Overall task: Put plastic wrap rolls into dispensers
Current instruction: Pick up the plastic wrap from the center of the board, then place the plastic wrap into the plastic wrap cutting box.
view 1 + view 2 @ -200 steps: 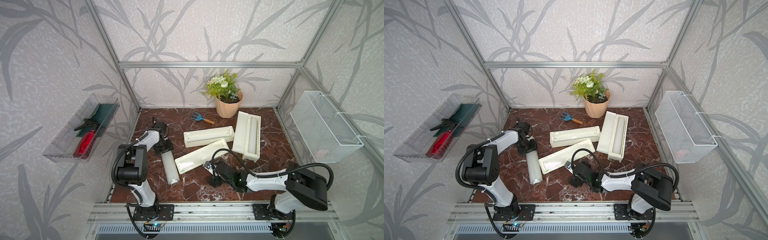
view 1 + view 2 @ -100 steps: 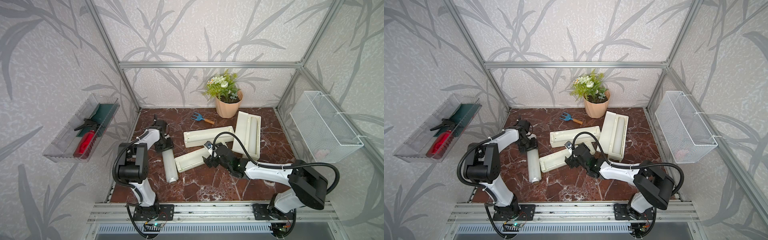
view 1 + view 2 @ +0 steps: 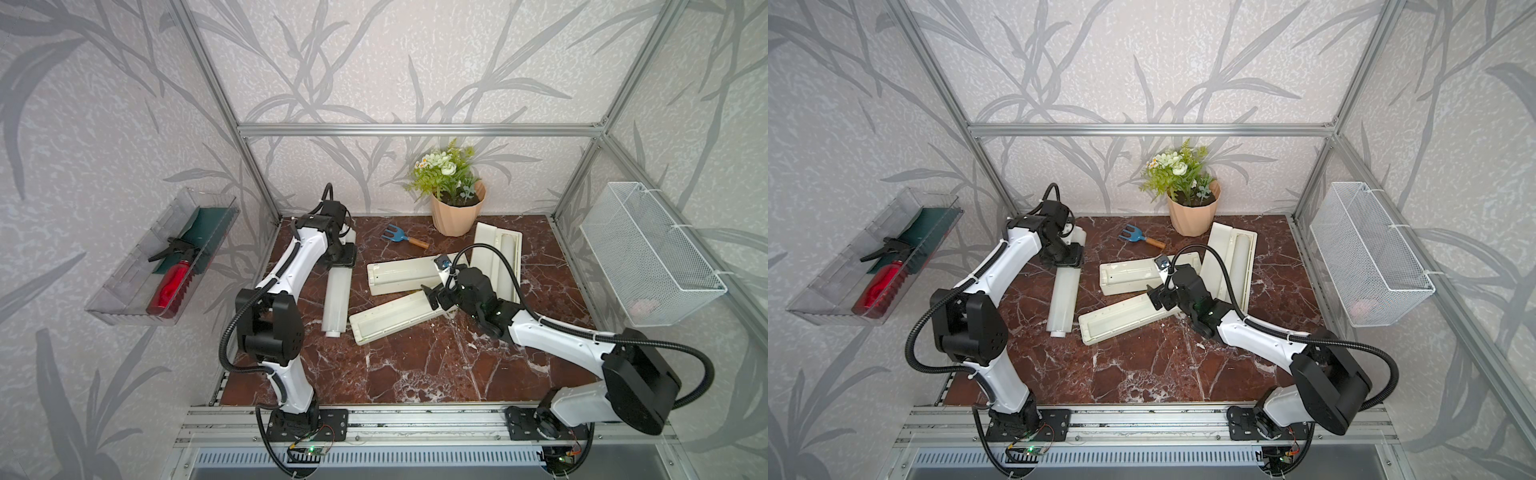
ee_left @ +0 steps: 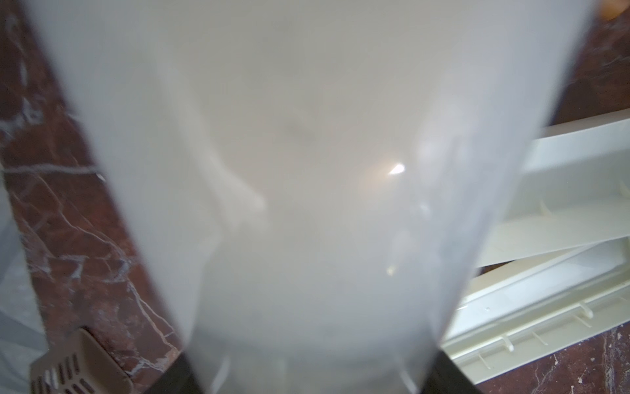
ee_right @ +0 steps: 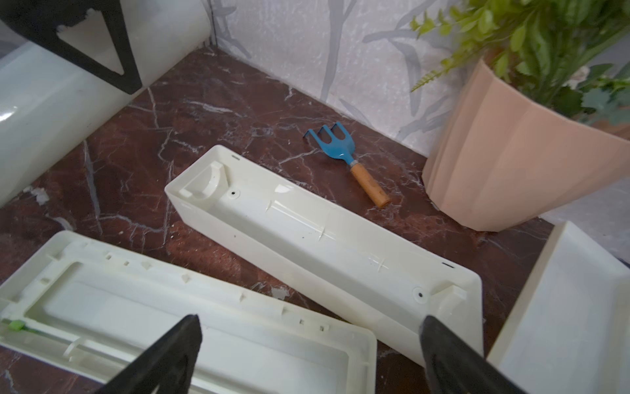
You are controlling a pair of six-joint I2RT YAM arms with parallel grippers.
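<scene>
Far left of the frame: a clear wall tray [image 3: 124, 309] with a red spray bottle [image 3: 170, 284], not task items.

Left-centre: the left gripper [image 3: 343, 261] sits on the upper end of a plastic wrap roll [image 3: 337, 297]. In the left wrist view the roll fills the frame, with the black fingers [image 4: 443, 378] pressed against both its sides, so they are clamped on the roll. The roll runs lengthwise down the tabletop [image 3: 415, 365], free tube end toward the lower edge. Cannot tell whether it is lifted clear.

Centre: the empty dispenser base [image 3: 405, 274] lies open side up. Its lid [image 3: 386, 320] lies inside-up just below, and the two meet near their right ends. The right gripper [image 3: 431, 296] hovers over those ends with its fingers [image 5: 170, 351] wide apart, holding nothing.

Upper centre: a blue hand fork [image 3: 395, 235] and a plant pot [image 3: 455, 216].

Right of centre: the second dispenser [image 3: 484, 249] lies open with the other roll [image 3: 1242, 253] in its trough.

Far right: a mesh basket [image 3: 648, 253] on the wall.

Handling (judgement): the roll is likely light with a hollow core. The film is smooth, so probably slippery, and a hard squeeze could dent it. It is long and gripped at one end, so the far end may droop or swing. A hold nearer mid-length would keep it level. The tube ends probably need to drop into the curved cradles at each end of the base — line it up parallel before lowering.
</scene>
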